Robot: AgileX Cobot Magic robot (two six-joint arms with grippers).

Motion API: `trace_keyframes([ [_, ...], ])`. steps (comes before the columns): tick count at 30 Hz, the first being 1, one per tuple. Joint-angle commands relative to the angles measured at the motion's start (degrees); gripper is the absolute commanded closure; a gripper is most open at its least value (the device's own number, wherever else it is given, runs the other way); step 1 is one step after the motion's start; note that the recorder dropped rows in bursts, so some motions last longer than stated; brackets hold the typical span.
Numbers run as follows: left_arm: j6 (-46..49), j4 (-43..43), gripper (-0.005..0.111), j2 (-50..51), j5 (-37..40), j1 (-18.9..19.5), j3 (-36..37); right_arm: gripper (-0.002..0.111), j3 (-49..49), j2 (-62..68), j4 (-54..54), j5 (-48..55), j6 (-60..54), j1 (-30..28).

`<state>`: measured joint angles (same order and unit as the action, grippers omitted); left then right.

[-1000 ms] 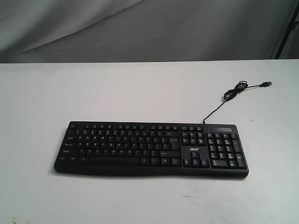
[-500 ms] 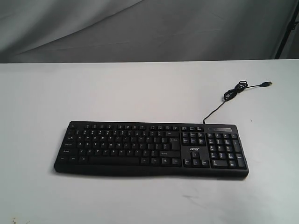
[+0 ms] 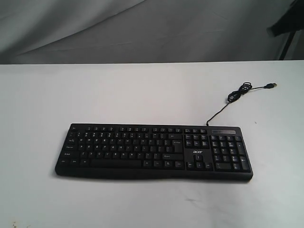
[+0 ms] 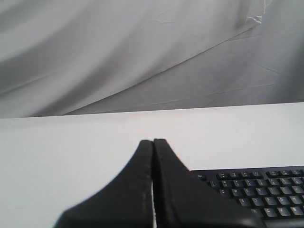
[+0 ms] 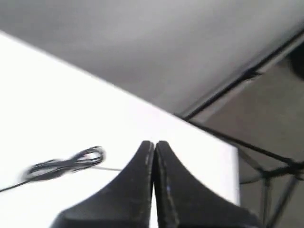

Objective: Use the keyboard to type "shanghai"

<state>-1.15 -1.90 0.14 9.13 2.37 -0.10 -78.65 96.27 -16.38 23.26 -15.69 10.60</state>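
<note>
The long black keyboard (image 3: 154,152) with white legends and an "acer" logo lies flat on the white table (image 3: 118,95), its number pad to the right. Its thin black cable (image 3: 223,107) runs back to a coiled bundle and a USB plug (image 3: 271,86). My left gripper (image 4: 153,140) is shut with nothing in it and hovers off the keyboard's (image 4: 256,190) escape-key corner. My right gripper (image 5: 154,142) is also shut and empty, near the coiled cable (image 5: 66,164) and the table's edge. Only the right pair of fingertips shows in the exterior view.
A grey cloth backdrop (image 3: 142,28) hangs behind the table. A dark part of the right arm (image 3: 287,21) pokes in at the upper right edge of the exterior view. Beyond the table's corner in the right wrist view stands a black metal frame (image 5: 266,161).
A dark part of the right arm has come into the upper right corner of the exterior view. The keyboard and cable have not moved.
</note>
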Motion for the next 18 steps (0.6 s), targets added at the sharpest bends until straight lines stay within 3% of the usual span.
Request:
trace_keyframes([
  [1, -0.15, 0.0, 0.107, -0.14, -0.34, -0.37, 0.1, 0.108, -0.77, 0.97, 44.2, 11.91, -40.57, 3.6],
  [4, -0.15, 0.0, 0.107, -0.14, -0.34, -0.37, 0.1, 0.108, -0.77, 1.3, 52.75, 11.48, -42.96, 9.02],
  [8, -0.15, 0.0, 0.107, -0.14, -0.34, -0.37, 0.1, 0.108, -0.77, 2.62, 52.34, 9.83, -42.85, 20.03],
  [9, -0.15, 0.0, 0.107, -0.14, -0.34, -0.37, 0.1, 0.108, -0.77, 4.3, 52.78, 8.5, -42.58, 25.66],
  [13, -0.15, 0.0, 0.107, -0.14, -0.34, -0.37, 0.1, 0.108, -1.02, 13.65, 52.99, 3.35, -41.46, 36.16],
  [18, -0.15, 0.0, 0.107, -0.14, -0.34, -0.37, 0.1, 0.108, -10.85, 23.8, 52.99, 6.81, -37.46, 39.83],
])
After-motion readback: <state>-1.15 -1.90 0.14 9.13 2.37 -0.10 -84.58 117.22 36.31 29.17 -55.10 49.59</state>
